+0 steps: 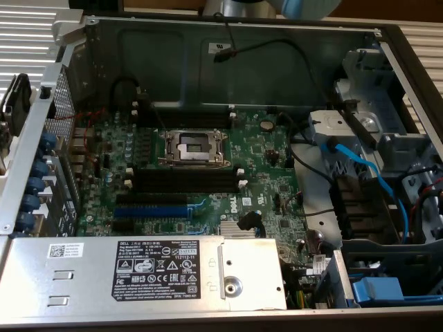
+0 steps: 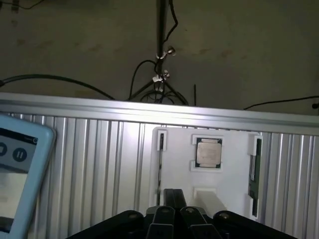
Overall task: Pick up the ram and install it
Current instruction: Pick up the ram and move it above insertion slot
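Observation:
In the wrist view my gripper (image 2: 173,198) is shut, its black fingers pressed together with nothing between them. It hangs over a white holder (image 2: 174,164) lying on a ribbed metal surface. A dark green ram (image 2: 253,172) stands on edge in one side slot of that holder, apart from the gripper. A thin dark strip (image 2: 160,167) sits in the opposite side slot. Between them lies a square processor chip (image 2: 208,153). In the exterior view the open computer case shows the green motherboard (image 1: 263,166) with its long black empty memory slots (image 1: 185,181).
A blue expansion slot (image 1: 152,211), the processor socket (image 1: 192,146) and a labelled metal power supply (image 1: 152,273) sit in the case. Blue and black cables (image 1: 360,166) run at the exterior view's right. A light blue handheld screen (image 2: 20,179) and a metal rail (image 2: 149,107) lie near the holder.

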### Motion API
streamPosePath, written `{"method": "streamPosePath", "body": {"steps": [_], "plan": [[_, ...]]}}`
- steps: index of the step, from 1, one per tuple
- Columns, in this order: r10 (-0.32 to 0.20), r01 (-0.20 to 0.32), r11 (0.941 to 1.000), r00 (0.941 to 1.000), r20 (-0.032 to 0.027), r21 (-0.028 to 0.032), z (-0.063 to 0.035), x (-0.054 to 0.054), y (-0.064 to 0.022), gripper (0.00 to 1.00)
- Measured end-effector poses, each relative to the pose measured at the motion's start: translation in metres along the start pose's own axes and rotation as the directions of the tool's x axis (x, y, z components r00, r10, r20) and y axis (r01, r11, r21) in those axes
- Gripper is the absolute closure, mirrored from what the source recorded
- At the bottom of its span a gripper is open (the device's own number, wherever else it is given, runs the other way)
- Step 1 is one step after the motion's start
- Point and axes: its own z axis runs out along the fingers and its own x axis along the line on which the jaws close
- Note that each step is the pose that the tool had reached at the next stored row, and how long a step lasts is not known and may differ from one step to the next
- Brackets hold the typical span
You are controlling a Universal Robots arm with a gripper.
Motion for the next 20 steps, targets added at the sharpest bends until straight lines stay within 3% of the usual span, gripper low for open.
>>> {"method": "streamPosePath", "body": {"steps": [6, 8, 13, 16, 20], "plan": [[-0.002, 0.002, 1.0000, 1.0000, -0.0031, 0.0020, 0.0100, 0.000, -0.0169, 0.90], [-0.004, 0.004, 1.0000, 1.0000, -0.0030, 0.0020, 0.0136, -0.003, -0.0171, 0.90], [-0.009, 0.009, 0.9999, 0.9999, -0.0064, 0.0120, 0.0205, -0.011, -0.0169, 0.90], [-0.009, 0.010, 0.9997, 0.9999, -0.0117, 0.0230, 0.0233, -0.014, -0.0131, 0.90], [-0.009, 0.010, 0.9984, 0.9997, -0.0243, 0.0562, 0.0251, -0.015, -0.0077, 0.90]]}}
